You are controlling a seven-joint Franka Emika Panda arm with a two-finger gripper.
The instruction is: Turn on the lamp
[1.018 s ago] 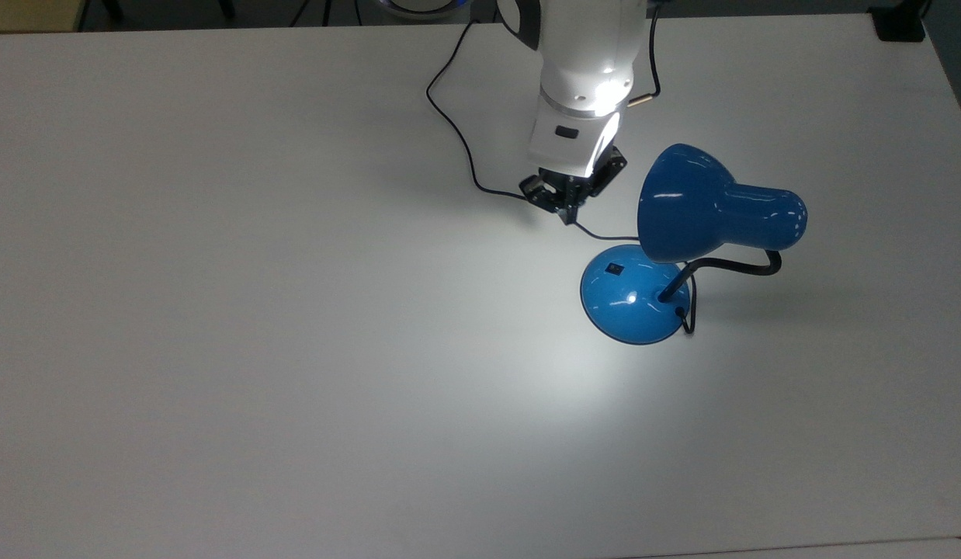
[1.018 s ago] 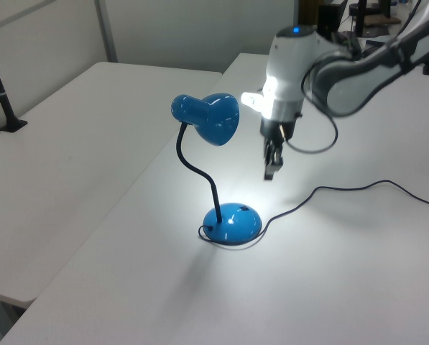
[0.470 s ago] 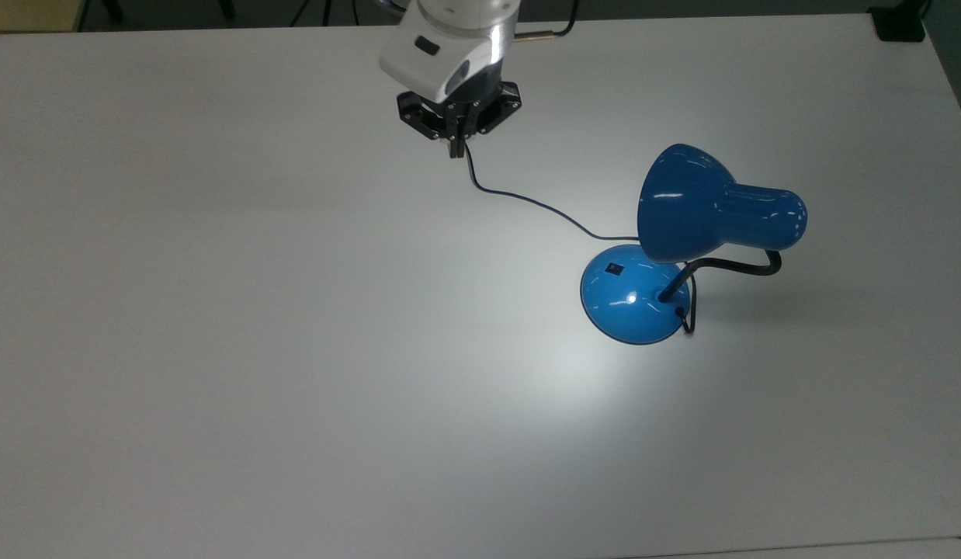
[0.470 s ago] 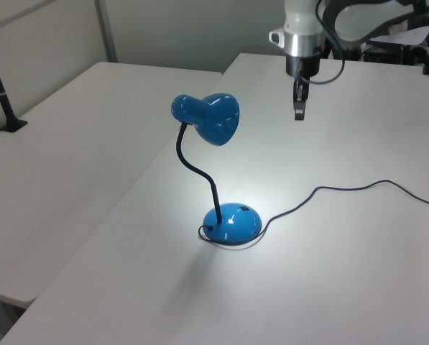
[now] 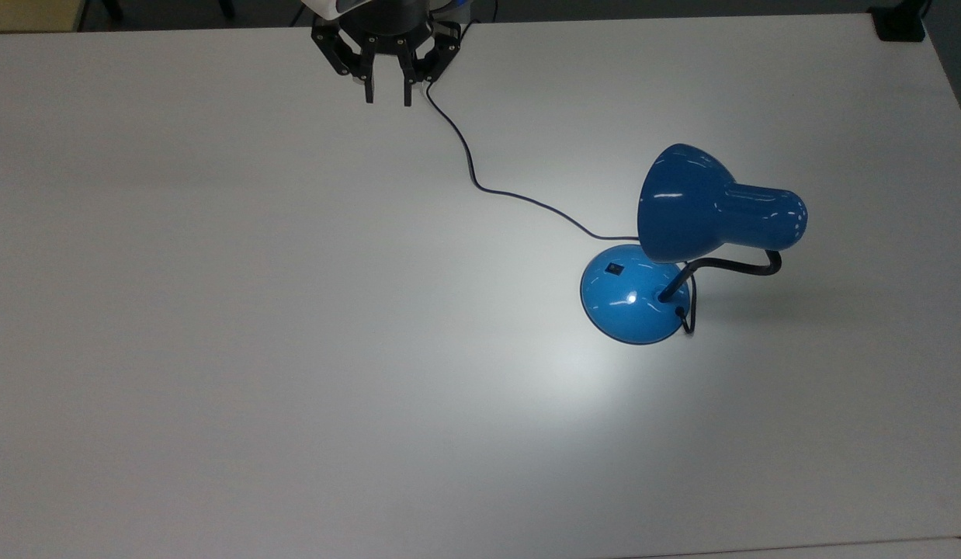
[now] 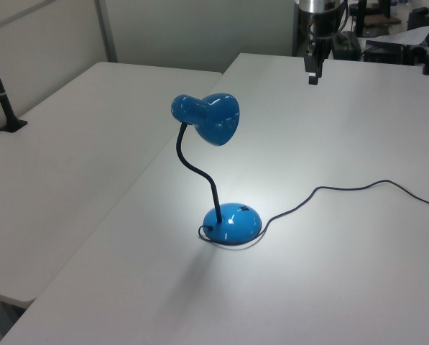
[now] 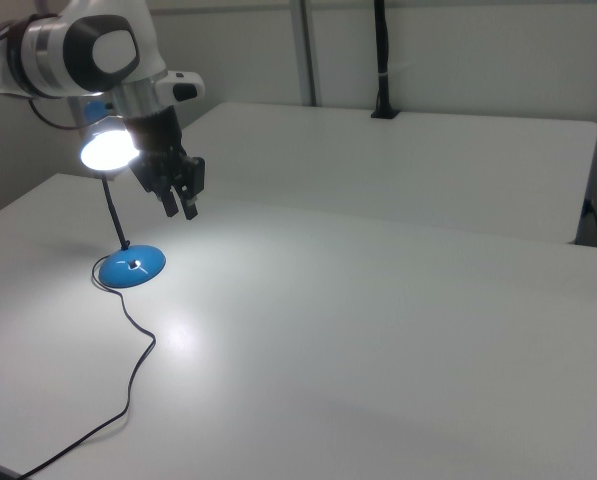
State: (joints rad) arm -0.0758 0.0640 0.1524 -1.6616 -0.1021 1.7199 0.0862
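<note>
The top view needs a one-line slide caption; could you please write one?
Blue lamp lit on the white table, the gripper open at the top view's upper edge beside the cord.

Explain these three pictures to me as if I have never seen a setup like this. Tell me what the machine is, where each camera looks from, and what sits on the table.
The machine is a robot arm ending in a two-fingered pincer. Its fingers are spread apart and hold nothing.

Three fixed cameras film the same moment. The top view looks down on the white table. The left view and the right view look across it from opposite sides.

On the table stands one blue desk lamp with a bell-shaped shade on a bent black neck and a round base. A small black switch sits on the base. A thin dark cord trails from the base across the table.

The lamp is lit: the right view shows its shade glowing, and a bright patch lies on the table beside the base.
</note>
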